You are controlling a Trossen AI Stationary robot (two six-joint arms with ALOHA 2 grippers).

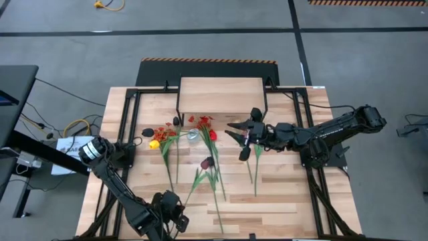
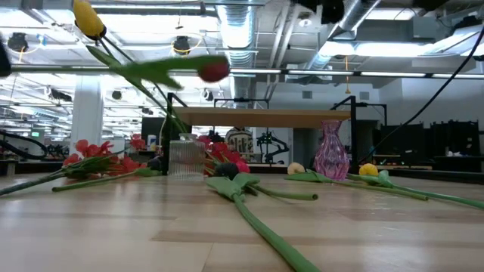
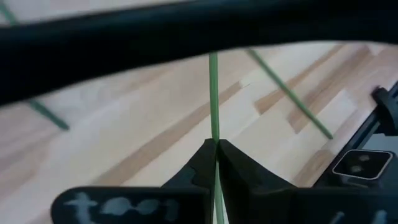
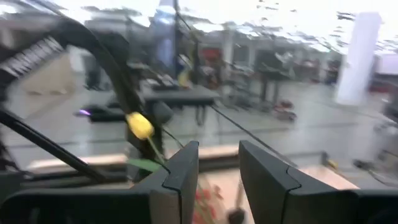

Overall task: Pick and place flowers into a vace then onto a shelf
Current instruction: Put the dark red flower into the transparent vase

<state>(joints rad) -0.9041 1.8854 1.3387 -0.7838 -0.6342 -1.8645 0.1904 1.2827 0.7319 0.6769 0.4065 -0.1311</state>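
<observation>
Flowers (image 1: 175, 137) lie loose on the counter (image 1: 281, 201); left gripper (image 3: 217, 155) jaws pinch one green stem (image 3: 213, 93) for lifting; right gripper (image 4: 217, 168) jaws stand part-open, empty.

High view looks straight down over the whole bench (image 1: 281, 194); low view sits at bench-top level, facing the shelf (image 2: 265, 115); wrist views look close past each gripper; both wide views share the shelf.

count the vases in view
3: a clear ribbed glass vase in front of the shelf, among the red flowers, a purple patterned vase to its right in the low view, and a cream-and-dark patterned vase under the shelf between them. None seems hidden.
</observation>
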